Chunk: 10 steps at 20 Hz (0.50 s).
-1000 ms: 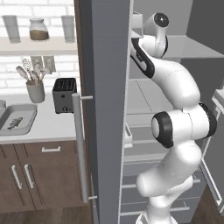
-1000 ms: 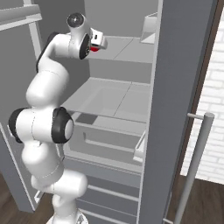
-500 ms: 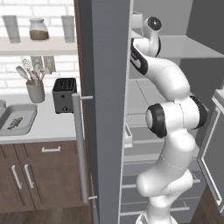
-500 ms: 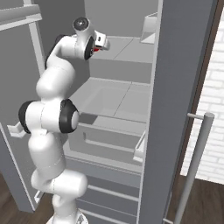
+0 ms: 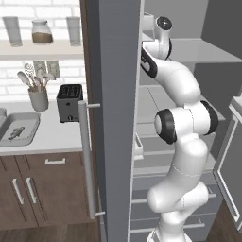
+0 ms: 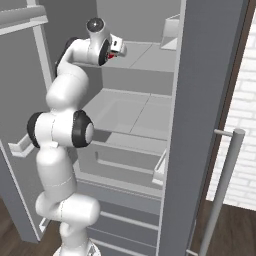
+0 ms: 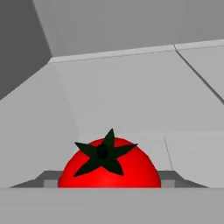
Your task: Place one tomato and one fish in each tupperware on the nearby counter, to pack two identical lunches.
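Pale grey worktop: in the left base view the counter (image 5: pixel 52 139) runs along the left over dark wooden cabinet fronts. One tupperware (image 5: pixel 19 129) lies flat at its far left, partly cut off by the picture's edge, with a fish (image 5: pixel 16 132) inside it. A black toaster (image 5: pixel 70 102) stands further right on the same counter, and a pot of utensils (image 5: pixel 38 93) stands between the two, nearer the wall. Above them a wall shelf (image 5: pixel 40 49) carries a jar (image 5: pixel 41 32) and two cups. The open fridge door (image 5: pixel 113 118) stands edge-on in the middle of this view. Behind it the white arm (image 5: pixel 182 137) rises from the lower right and reaches up to the top fridge shelf (image 5: pixel 198 49).

In the right base view the arm climbs from the lower left, and the gripper (image 6: pixel 119 49) sits at the level of the top shelf, pointing into the fridge. A patch of red, the tomato (image 6: pixel 110 55), shows just under the hand. The lower shelves and drawers of the fridge lie below it.

In the hand view the tomato (image 7: pixel 109 166) sits low and centred, stem uppermost, with a grey finger tip (image 7: pixel 173 178) close against each side of it. The fingers appear to pinch the tomato, which rests on the pale shelf floor.
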### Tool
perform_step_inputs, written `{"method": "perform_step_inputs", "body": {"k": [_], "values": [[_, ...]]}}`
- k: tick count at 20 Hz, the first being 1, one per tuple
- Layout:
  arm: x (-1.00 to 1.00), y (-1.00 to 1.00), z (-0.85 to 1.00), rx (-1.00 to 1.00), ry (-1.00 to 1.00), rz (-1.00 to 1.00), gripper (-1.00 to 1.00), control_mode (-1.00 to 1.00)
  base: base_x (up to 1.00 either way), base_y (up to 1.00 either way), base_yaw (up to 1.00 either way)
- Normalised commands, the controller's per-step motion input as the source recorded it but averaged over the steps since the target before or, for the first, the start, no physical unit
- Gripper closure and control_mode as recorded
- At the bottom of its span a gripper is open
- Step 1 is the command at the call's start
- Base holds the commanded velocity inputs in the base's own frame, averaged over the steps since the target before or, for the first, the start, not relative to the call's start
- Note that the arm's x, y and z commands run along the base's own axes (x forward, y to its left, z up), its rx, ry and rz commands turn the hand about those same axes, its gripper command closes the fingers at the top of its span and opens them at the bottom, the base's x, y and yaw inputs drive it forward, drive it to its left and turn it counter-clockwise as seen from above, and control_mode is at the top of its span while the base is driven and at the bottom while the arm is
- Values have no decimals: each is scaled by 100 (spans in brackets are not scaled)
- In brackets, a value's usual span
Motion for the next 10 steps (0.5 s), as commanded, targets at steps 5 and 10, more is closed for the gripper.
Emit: {"method": "perform_step_inputs", "body": {"k": [5, 10], "values": [[-29, -9, -53, -1, -19, 0, 100, -100, 0, 0, 0], [-96, -54, 0, 0, -18, 0, 100, -100, 0, 0, 0]]}}
